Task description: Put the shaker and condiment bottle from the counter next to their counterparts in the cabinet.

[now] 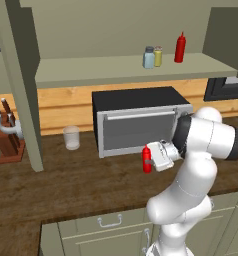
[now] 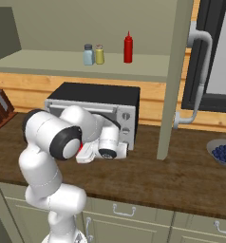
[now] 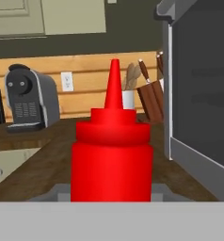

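The cabinet (image 1: 136,70) stood above the black microwave (image 1: 141,125), its shelf already carrying the blue-grey shaker (image 1: 149,57) just beside the yellowish shaker (image 1: 158,56), with a second red bottle (image 1: 180,48) a little to their right. The counter (image 1: 66,185) lay below. The arm was folded low in front of the microwave, wrist turned sideways. The gripper (image 1: 150,159) was closed around the condiment bottle (image 1: 147,159), held upright, nozzle up, just off the microwave door. Judgement: the shelf slot beside the red counterpart lies up and to the right of the claw; the lift should keep the bottle's long axis vertical.
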### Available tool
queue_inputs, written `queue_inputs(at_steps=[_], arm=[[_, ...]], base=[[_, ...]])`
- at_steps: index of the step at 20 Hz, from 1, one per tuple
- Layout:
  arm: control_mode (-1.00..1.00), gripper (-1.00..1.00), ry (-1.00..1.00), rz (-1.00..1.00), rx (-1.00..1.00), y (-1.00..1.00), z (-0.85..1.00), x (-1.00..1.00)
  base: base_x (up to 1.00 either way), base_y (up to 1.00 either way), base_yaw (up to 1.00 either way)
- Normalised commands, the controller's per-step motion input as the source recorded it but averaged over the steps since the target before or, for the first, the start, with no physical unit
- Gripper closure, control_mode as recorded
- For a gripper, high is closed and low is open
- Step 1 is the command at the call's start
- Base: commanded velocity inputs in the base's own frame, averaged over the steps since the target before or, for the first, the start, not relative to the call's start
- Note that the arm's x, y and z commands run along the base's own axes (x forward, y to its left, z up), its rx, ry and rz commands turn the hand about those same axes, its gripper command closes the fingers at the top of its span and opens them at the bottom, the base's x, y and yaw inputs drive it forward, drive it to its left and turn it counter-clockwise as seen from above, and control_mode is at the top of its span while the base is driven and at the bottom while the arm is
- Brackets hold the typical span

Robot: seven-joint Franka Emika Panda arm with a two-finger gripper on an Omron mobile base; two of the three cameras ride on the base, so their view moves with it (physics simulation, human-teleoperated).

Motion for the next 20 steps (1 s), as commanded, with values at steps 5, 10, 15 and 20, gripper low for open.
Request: queue_inputs(at_steps=[5, 10, 15, 20], arm=[[-1.00, 1.00, 0.00, -0.03, 0.00, -0.01, 0.20, -0.01], [-1.00, 1.00, 0.00, -0.05, 0.00, -0.01, 0.23, -0.03], [-1.00, 1.00, 0.00, -0.06, 0.00, 0.00, 0.19, -0.03], [-1.00, 1.00, 0.00, -0.06, 0.00, 0.00, 0.22, -0.07]], base=[[0.00, 0.00, 0.00], [0.00, 0.00, 0.00], [0.00, 0.00, 0.00], [0.00, 0.00, 0.00]])
